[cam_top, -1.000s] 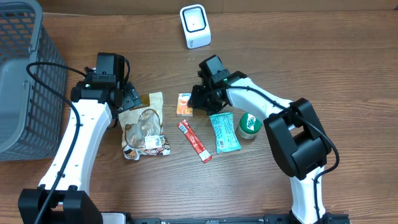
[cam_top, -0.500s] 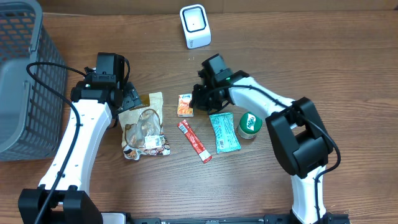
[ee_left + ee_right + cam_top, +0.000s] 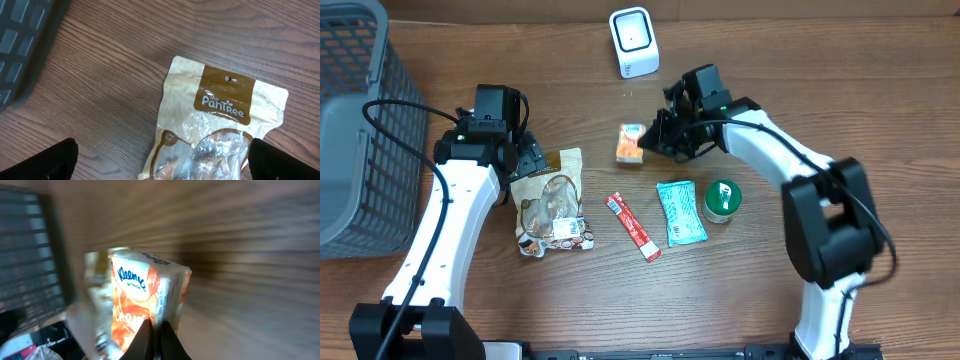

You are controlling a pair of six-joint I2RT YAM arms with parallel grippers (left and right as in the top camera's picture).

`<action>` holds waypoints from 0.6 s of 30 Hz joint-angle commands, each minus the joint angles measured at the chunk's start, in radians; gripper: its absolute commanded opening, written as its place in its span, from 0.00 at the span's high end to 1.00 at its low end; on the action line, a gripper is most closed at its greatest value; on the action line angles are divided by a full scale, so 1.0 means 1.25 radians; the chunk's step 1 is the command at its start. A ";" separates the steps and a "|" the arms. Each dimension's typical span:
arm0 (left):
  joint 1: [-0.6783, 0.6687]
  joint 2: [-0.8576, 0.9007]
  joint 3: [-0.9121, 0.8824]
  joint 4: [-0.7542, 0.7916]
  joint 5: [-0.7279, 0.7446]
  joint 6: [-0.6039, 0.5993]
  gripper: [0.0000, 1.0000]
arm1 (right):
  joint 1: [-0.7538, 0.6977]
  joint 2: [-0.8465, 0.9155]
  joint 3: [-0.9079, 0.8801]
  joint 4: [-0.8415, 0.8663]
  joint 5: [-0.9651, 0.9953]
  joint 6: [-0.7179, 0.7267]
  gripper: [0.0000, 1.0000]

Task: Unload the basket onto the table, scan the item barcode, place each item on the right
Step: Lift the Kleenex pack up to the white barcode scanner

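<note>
Now the orange Kleenex tissue pack (image 3: pixel 631 143) sits pinched in the right tool (image 3: pixel 648 142). In the right wrist view the two fingers meet tightly on the pack's lower edge, so we count it as grasped. A second ago the pack lay flat on the tabletop (image 3: pixel 840 90), nearer the red stick packet (image 3: pixel 634 227), with the tool's jaws only partly closed at its side. Since then the jaws have clenched, and pack and arm have swung up the frame towards the white scanner (image 3: pixel 633 42). The streaked wood in the wrist view suggests the arm is in motion. We judge the pick-up done and the carry begun. The pack is still well short of the scanner, and we cannot tell which face bears the barcode.

The teal packet (image 3: pixel 680 211) and the green-lidded cup (image 3: pixel 722 200) lie where they did, below the right arm. The left tool (image 3: pixel 528 160) has not moved: it hangs with its jaws spread wide, holding nothing, above the top of the Pantree snack pouch (image 3: pixel 225 100). A grey basket (image 3: pixel 360 140) stands at the left edge.

The surface is brown wood grain, flat, with bare stretches to the right. Of the room we see only some clutter beyond it, at the lower left of the right wrist view.
</note>
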 commanded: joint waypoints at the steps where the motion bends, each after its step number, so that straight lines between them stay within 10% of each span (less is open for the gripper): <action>1: -0.001 -0.016 0.014 -0.002 0.003 0.006 0.00 | 0.006 -0.124 0.016 0.024 -0.031 -0.008 0.96; 18: -0.001 -0.016 0.014 -0.002 0.003 0.006 0.00 | -0.015 -0.195 0.623 -0.455 0.295 -0.051 0.97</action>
